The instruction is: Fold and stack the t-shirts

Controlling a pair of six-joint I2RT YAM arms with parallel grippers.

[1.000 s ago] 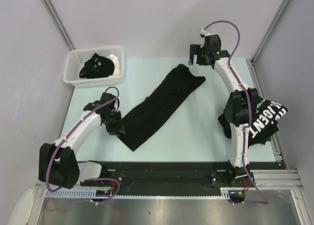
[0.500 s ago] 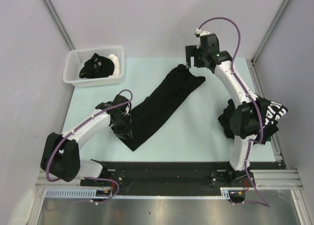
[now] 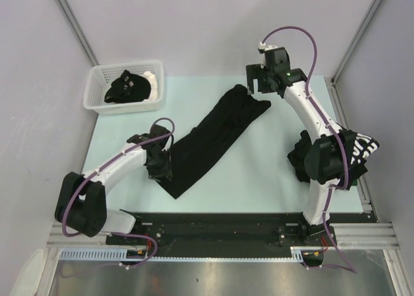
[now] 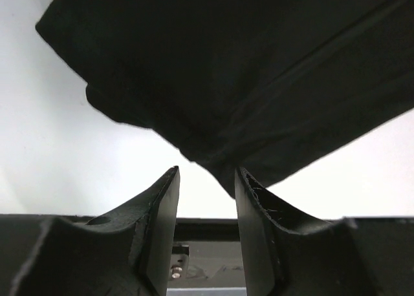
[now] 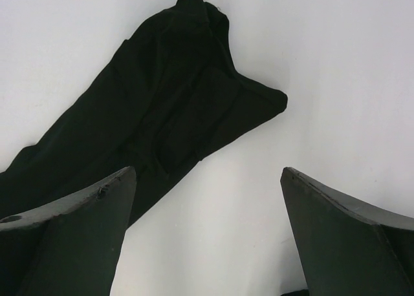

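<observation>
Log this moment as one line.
black t-shirt: folded strip, flat | left gripper: open at its near end | right gripper: open by its far end

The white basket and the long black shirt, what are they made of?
The white basket looks like hard, smooth plastic: its walls stand stiff, with neat slots. The long black shirt looks like soft matte cloth, probably cotton knit: it lies limp, with wrinkles and folds.

The left gripper (image 3: 160,172) has moved down since a second ago and now sits against the near end of the long black shirt (image 3: 213,136). The right gripper (image 3: 256,86) has risen. The right arm's elbow now hides most of the lettered shirt (image 3: 362,147).
</observation>
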